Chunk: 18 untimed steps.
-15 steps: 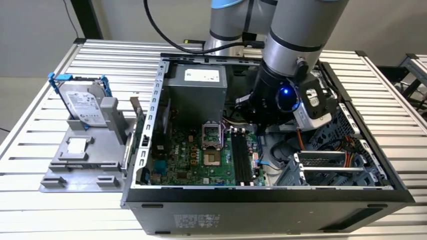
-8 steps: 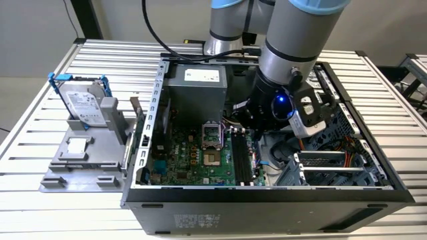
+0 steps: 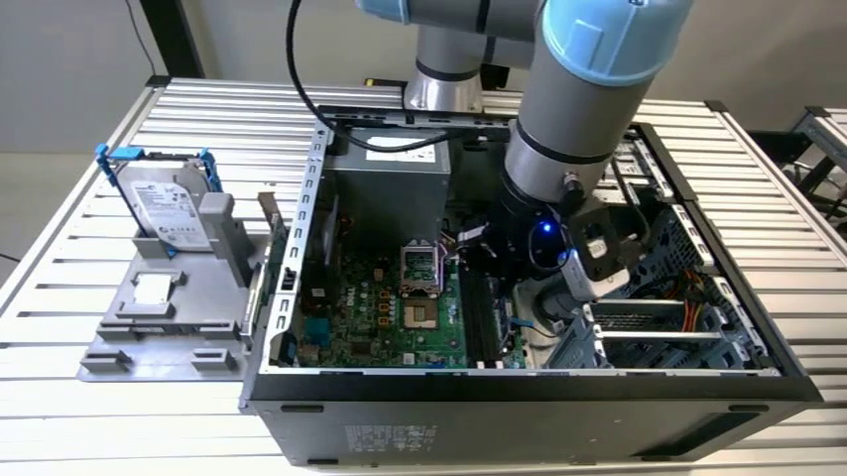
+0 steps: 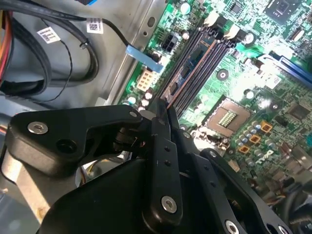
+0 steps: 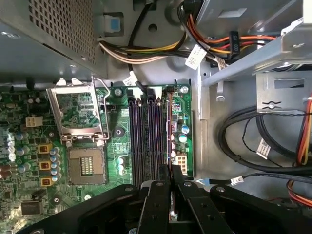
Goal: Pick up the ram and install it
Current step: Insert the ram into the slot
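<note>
Exterior view gives you the slatted metal worktop (image 3: 79, 307) first, with the open computer case (image 3: 530, 392) lying on it and the arm (image 3: 582, 109) reaching down into the case toward the exterior view's right of the green motherboard (image 3: 384, 317). Beside the case, on the exterior view's left, you see a grey stand (image 3: 159, 317) carrying a silver hard drive (image 3: 166, 203) in a blue bracket, well apart from the arm. Inside the case, both wrist views show you the motherboard with its open processor socket (image 5: 80, 114) and, just beside it, the row of long black memory slots (image 5: 144, 136). The claw (image 5: 170, 178) sits directly over the end of that row, its black fingers (image 4: 163, 146) drawn together on the ram (image 5: 170, 131), which you see edge-on as a thin strip standing in line with the slot nearest the case wall. Whether the stick is fully seated you cannot tell.
</note>
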Tool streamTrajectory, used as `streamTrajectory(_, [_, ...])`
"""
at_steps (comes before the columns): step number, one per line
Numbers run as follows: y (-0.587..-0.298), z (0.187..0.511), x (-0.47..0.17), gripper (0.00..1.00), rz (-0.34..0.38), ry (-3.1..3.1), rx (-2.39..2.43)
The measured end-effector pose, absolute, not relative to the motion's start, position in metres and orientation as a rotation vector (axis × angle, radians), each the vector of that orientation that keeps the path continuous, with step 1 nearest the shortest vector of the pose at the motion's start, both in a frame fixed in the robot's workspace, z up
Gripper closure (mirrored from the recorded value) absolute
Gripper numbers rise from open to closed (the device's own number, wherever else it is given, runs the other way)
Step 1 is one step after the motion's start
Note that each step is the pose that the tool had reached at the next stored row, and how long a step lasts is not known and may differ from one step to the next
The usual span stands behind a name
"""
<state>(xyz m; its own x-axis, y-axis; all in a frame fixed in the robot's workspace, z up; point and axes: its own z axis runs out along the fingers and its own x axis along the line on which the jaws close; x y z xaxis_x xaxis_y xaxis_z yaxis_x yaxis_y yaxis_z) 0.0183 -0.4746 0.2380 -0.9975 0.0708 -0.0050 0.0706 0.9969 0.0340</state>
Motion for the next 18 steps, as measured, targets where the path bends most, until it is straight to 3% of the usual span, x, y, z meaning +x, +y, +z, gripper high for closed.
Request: streamTrajectory(18, [-0.475, 0.222, 0.018, 1.00, 0.045, 3.133, 0.115])
